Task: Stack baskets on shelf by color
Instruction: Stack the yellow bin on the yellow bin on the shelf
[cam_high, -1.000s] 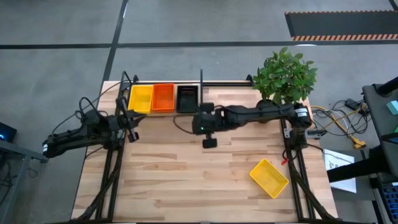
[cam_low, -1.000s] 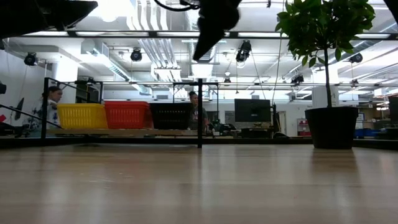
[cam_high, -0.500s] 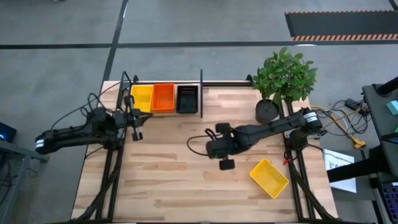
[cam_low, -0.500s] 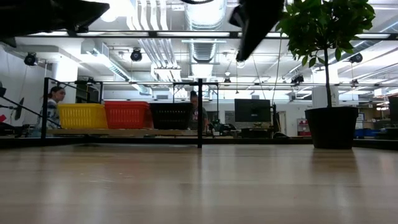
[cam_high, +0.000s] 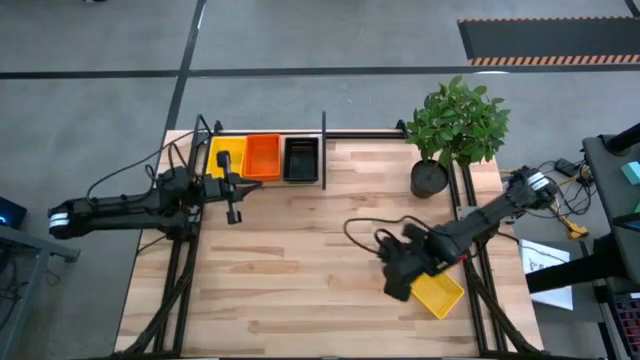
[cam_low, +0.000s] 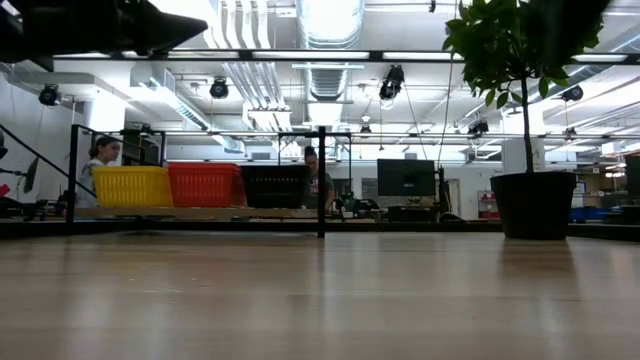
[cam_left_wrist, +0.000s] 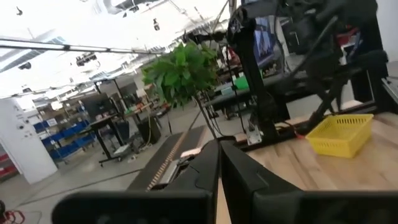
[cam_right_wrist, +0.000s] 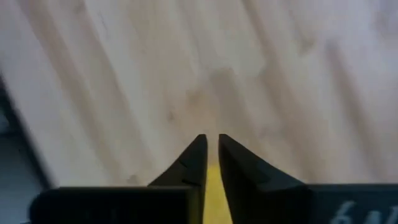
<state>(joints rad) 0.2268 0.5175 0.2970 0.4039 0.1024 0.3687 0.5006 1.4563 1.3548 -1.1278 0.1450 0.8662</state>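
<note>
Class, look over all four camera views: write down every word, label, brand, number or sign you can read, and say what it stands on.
No readable text in any view.
Right wrist view: pale marks at the lower corner of the right gripper body, cut off, unreadable.
Low view: monitor in the room behind, dark, nothing legible.
Baskets, shelf, plant pot: no labels seen.
High view: striped mat on the floor, a pattern only, no words.

Grey concrete floor, bright ceiling lights, exposed ducts, dark monitor behind.
</note>
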